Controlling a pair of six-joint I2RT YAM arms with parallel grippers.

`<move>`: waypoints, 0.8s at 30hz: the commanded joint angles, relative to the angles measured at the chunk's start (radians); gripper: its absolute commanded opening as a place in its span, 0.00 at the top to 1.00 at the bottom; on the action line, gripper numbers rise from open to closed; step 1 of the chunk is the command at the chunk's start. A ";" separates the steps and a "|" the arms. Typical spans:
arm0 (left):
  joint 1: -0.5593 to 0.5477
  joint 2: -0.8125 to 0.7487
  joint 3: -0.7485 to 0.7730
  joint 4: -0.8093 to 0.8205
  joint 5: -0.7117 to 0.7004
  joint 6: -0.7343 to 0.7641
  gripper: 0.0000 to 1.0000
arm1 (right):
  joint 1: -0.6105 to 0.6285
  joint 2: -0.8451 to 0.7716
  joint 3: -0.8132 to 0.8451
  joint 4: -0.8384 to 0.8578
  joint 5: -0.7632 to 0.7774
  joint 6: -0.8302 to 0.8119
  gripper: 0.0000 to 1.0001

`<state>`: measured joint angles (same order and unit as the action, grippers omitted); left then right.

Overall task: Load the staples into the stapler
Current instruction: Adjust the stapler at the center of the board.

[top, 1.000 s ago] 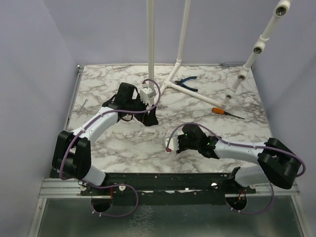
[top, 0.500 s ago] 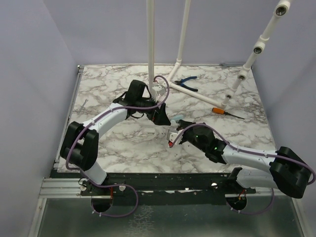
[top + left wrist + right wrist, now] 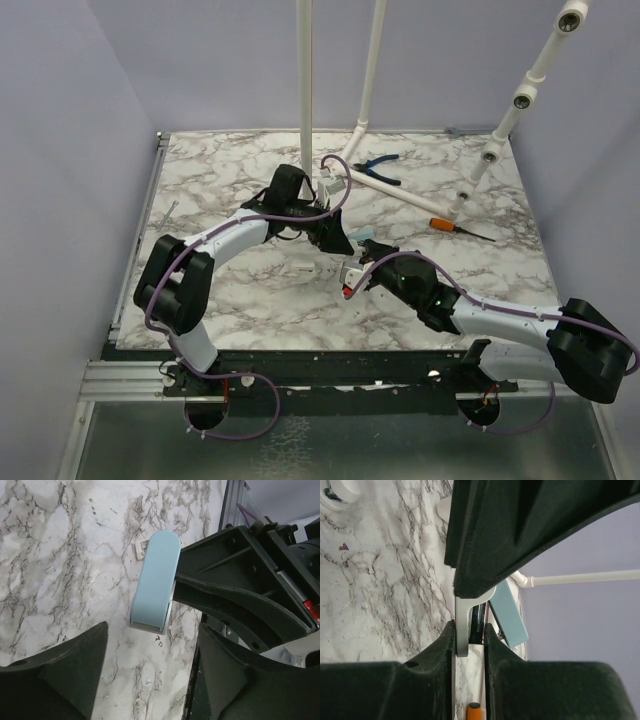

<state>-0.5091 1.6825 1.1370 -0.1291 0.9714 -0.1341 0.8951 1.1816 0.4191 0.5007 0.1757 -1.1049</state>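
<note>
The stapler [image 3: 361, 236] is pale blue-green and is held up over the middle of the table. My right gripper [image 3: 352, 268] is shut on its pale grey base [image 3: 462, 630]. The blue lid [image 3: 509, 612] is swung away from the dark metal channel [image 3: 479, 625]. In the left wrist view the lid [image 3: 156, 582] sticks out from the right gripper's fingers [image 3: 235, 590]. My left gripper [image 3: 335, 240] hovers right beside the lid, open [image 3: 150, 672], with nothing between its jaws. A small whitish piece [image 3: 303, 266] lies on the table below; I cannot tell whether it is the staples.
Blue-handled pliers [image 3: 378, 165] lie at the back by a white pipe frame [image 3: 372, 178]. An orange-handled screwdriver [image 3: 445, 225] lies at the right, its handle [image 3: 474, 711] also showing in the right wrist view. A white post [image 3: 306, 90] rises behind the left gripper.
The left arm has swung right until its gripper is beside the stapler. The right arm reached forward with the stapler half a second ago and has held still since.
</note>
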 commanded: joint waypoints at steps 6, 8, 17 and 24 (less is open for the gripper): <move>-0.011 0.065 0.041 0.034 0.075 -0.013 0.44 | 0.002 -0.010 -0.006 0.020 0.006 0.010 0.97; -0.010 0.065 0.043 0.034 0.077 -0.012 0.44 | 0.001 -0.011 -0.006 0.016 0.001 0.013 0.97; -0.011 0.071 0.057 0.044 0.079 -0.018 0.45 | 0.002 -0.014 -0.007 0.001 -0.016 0.017 0.98; -0.017 0.078 0.061 0.061 0.088 -0.029 0.57 | 0.002 -0.011 -0.005 -0.001 -0.019 0.017 0.99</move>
<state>-0.5182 1.7454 1.1690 -0.0948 1.0164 -0.1608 0.8951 1.1816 0.4191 0.4992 0.1741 -1.1000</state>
